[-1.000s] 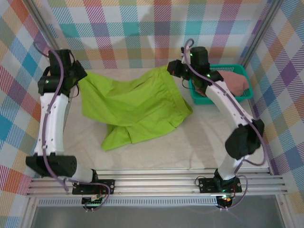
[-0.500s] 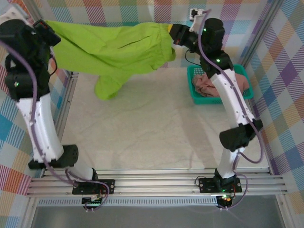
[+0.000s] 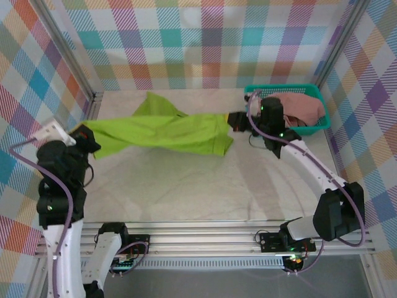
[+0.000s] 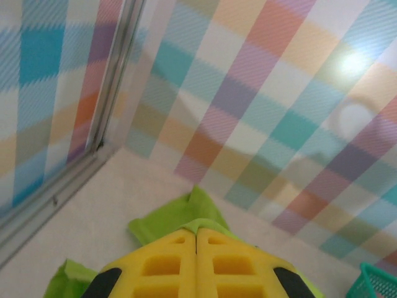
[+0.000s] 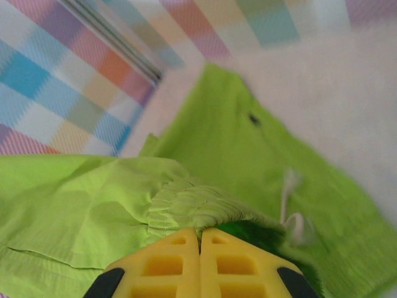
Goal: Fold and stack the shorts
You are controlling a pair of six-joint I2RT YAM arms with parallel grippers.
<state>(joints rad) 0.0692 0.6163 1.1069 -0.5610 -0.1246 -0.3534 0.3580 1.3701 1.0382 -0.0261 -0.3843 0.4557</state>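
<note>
Lime cloth, thin and limp: the green shorts (image 3: 161,130) span the far half of the tabletop (image 3: 205,186), drawn into a long band. The left gripper (image 3: 85,132) is pinched tight on the left end, and the right gripper (image 3: 236,120) is clamped on the gathered waistband at the right. One leg flops toward the far side. The shorts look light and will likely sag or crease wherever unsupported. Corners and the firmer elastic waistband seem the best holds, since smooth fabric could slip from a shallow pinch. At far right the basket (image 3: 282,89), teal plastic, holds the pink shorts (image 3: 304,108), bunched up.
</note>
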